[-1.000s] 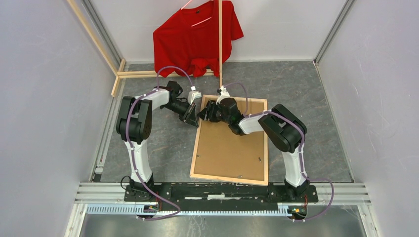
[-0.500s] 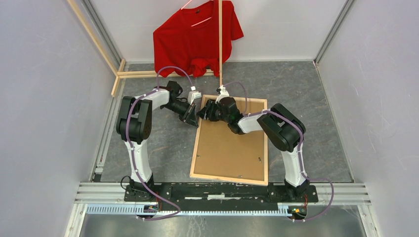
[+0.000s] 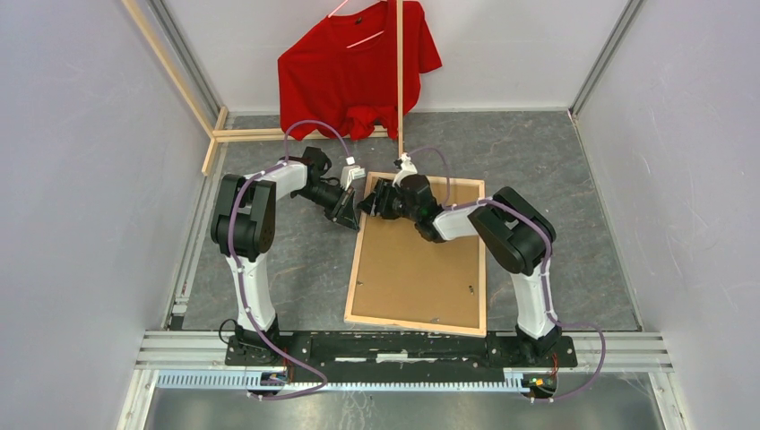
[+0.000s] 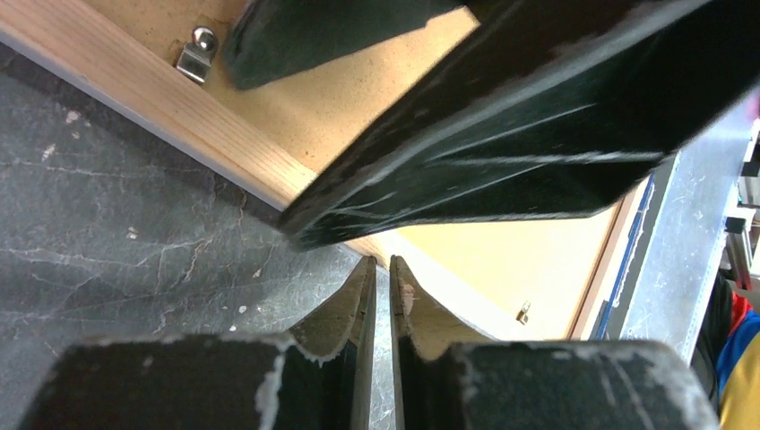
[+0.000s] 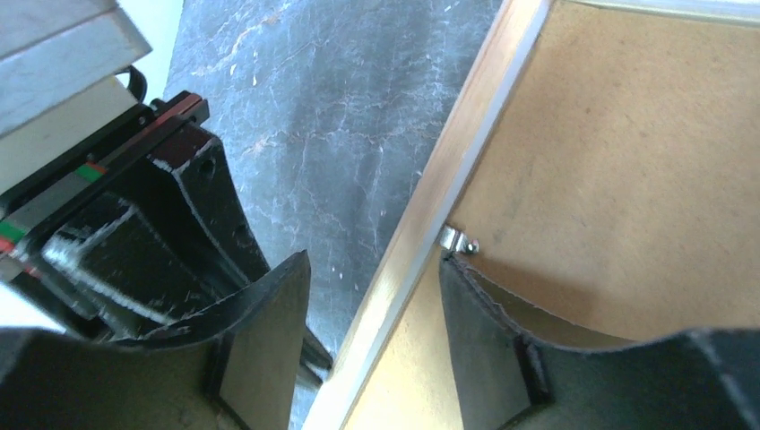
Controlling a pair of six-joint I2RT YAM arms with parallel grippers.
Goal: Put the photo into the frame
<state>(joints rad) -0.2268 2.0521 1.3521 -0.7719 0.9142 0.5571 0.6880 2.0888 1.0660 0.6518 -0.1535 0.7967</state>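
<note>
The frame (image 3: 485, 260) lies face down on the grey floor, pale wood rim up, with a brown backing board (image 3: 421, 269) inside it. The photo is hidden. My right gripper (image 3: 369, 202) is open at the frame's far left corner. In the right wrist view it (image 5: 373, 258) straddles the left rail (image 5: 457, 152), one finger over the floor and the other on the board beside a metal clip (image 5: 457, 240). My left gripper (image 3: 347, 213) is just outside that rail. Its tips (image 4: 381, 262) are shut with only a thin slit between them and hold nothing.
A red T-shirt (image 3: 358, 67) hangs on a hanger at the back. A pale wooden rack pole (image 3: 399, 72) stands in front of it, with base bars (image 3: 269, 134) on the floor. Grey walls close in both sides. A metal rail (image 3: 403, 345) runs along the near edge.
The right wrist has edged slightly toward the frame's far left corner. The left arm and the frame have stayed where they were.
</note>
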